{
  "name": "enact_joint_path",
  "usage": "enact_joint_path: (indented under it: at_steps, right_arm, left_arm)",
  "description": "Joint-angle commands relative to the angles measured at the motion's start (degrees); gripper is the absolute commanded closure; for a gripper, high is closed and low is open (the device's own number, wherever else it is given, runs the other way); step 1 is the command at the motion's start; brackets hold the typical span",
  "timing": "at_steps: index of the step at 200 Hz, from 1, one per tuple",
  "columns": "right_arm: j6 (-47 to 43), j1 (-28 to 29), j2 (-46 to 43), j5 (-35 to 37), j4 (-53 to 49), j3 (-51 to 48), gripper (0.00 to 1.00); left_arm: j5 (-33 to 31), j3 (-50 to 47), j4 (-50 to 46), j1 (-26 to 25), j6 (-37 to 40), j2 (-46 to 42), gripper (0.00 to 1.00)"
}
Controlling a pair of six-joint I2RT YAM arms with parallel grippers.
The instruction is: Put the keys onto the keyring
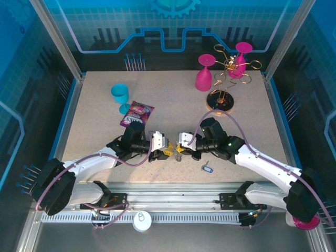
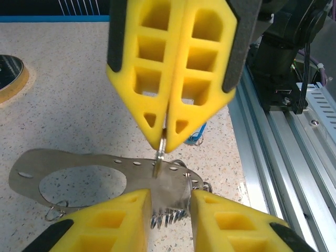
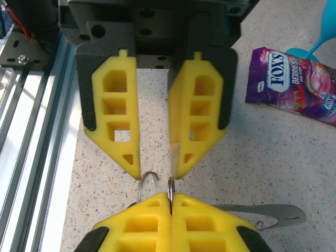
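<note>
Both grippers meet at the keyring (image 2: pixel 31 168)! The right gripper (image 2: pixel 165 143) is clamped tight on a thin metal ring (image 2: pixel 159 157) standing at the keyring's edge. The left gripper (image 2: pixel 170 205) has its fingers spread, straddling the keyring's end. The blue key (image 1: pixel 206 168) lies loose near the keyring, on the right arm's side, untouched.

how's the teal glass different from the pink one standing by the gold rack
The teal glass stands upright, bowl up; the pink glass stands inverted, foot up. The teal glass sits left beside the candy bag; the pink glass sits right, by the gold rack. Both are stemmed.
</note>
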Motion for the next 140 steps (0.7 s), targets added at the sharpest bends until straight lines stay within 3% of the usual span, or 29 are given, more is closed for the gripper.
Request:
enact_joint_path:
  at_steps: [1, 42, 140]
  right_arm:
    - [-3.31, 1.17, 0.95, 2.12, -1.65, 1.93, 1.00]
    - [-3.97, 1.51, 0.93, 1.75, -2.36, 2.24, 1.00]
    - [-3.01, 3.21, 0.63, -0.11, -0.71, 2.72, 1.00]
  left_arm:
    - [2.11, -0.43, 1.68, 0.33, 0.50, 0.25, 0.70]
    - [3.88, -2.72, 6.58, 0.38, -0.58, -1.86, 0.70]
    - [3.72, -0.73, 0.98, 0.37, 2.12, -0.29, 0.78]
